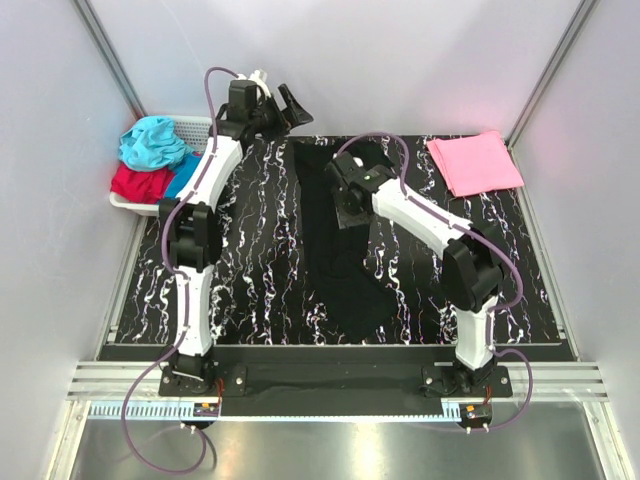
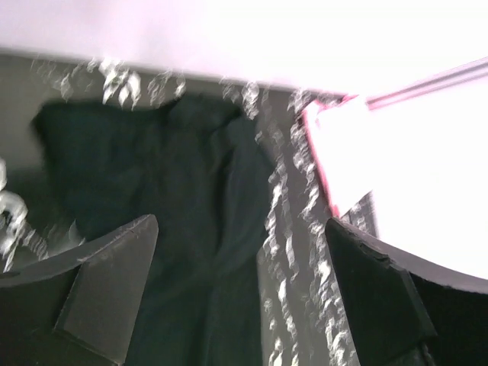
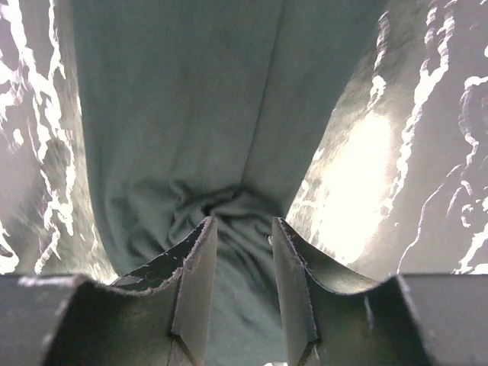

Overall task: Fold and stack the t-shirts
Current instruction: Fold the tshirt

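Right claw (image 3: pixel 242 223) partly open over a bunched fold of the large black cloth t-shirt (image 1: pixel 340 270) — laid lengthwise down the marbled black desk (image 1: pixel 250 280). Left claw (image 2: pixel 240 225) spread wide, raised near the shirt's far-left corner — apart from it.

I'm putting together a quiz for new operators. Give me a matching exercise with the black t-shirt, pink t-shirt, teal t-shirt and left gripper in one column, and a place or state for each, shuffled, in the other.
1. black t-shirt
2. pink t-shirt
3. teal t-shirt
4. left gripper

A. in the white basket, far left
B. open, holding nothing
C. folded flat at the table's far right corner
D. laid out long down the middle, under the right gripper

Pairs: 1-D, 2-C, 3-A, 4-B
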Controlling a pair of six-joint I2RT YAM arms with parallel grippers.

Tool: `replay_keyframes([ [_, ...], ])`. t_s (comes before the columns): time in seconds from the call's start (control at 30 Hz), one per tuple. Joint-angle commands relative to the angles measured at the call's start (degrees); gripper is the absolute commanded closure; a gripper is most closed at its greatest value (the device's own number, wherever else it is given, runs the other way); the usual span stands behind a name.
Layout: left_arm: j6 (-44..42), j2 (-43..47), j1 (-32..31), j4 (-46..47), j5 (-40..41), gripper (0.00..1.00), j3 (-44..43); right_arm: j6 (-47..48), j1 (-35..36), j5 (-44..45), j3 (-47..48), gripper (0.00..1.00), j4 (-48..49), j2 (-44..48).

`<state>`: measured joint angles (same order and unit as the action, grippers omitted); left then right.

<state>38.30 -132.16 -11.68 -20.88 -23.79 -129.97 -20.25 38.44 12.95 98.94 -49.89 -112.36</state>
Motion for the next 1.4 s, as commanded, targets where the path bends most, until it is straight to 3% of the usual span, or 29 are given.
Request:
replay_keyframes([
  [0.0, -6.3, 8.7, -1.2, -12.9, 9.7, 0.01, 5.9, -3.7, -3.8, 3.2, 6.0, 0.57, -0.6, -1.9],
  [0.13, -6.1, 16.6, -1.2, -17.3, 20.9, 0.02, 16.7, -8.0, -10.7, 0.4, 9.5, 0.56, -0.6, -5.9],
  [0.23, -5.3, 21.3, -1.1, -18.4, 25.6, 0.02, 24.1, -6.8, -14.6, -3.6, 17.3, 0.55, -1.4, -12.5],
  [0.33, -4.8, 23.6, -1.1, -18.9, 24.1, 0.03, 28.6, -3.8, -15.8, -6.5, 30.7, 0.54, -6.6, -22.7],
  [0.43, -4.5, 24.8, -2.0, -18.9, 17.7, 0.05, 33.1, -1.0, -15.8, -7.8, 54.2, 0.58, -15.5, -35.9],
  [0.5, -5.8, 25.3, -3.3, -19.0, 17.2, 0.05, 34.3, -0.3, -15.8, -8.9, 59.1, 0.60, -17.4, -41.7],
  [0.7, -7.5, 26.7, -7.5, -20.2, 13.6, 0.05, 37.8, 0.1, -15.9, -8.9, 52.1, 0.59, -9.9, -39.0],
  [1.1, -8.9, 25.6, -17.5, -20.9, 4.4, 0.06, 46.1, 2.2, -16.1, -11.4, 56.1, 0.56, -7.9, -42.2],
  [1.23, -9.5, 28.1, -23.2, -22.8, 5.3, 0.07, 47.4, 2.0, -16.4, -11.0, 57.6, 0.55, -7.9, -43.4],
  [1.37, -9.4, 31.5, -24.9, -24.4, 5.2, 0.12, 48.6, 1.2, -16.6, -10.8, 56.4, 0.56, -7.8, -42.9],
])
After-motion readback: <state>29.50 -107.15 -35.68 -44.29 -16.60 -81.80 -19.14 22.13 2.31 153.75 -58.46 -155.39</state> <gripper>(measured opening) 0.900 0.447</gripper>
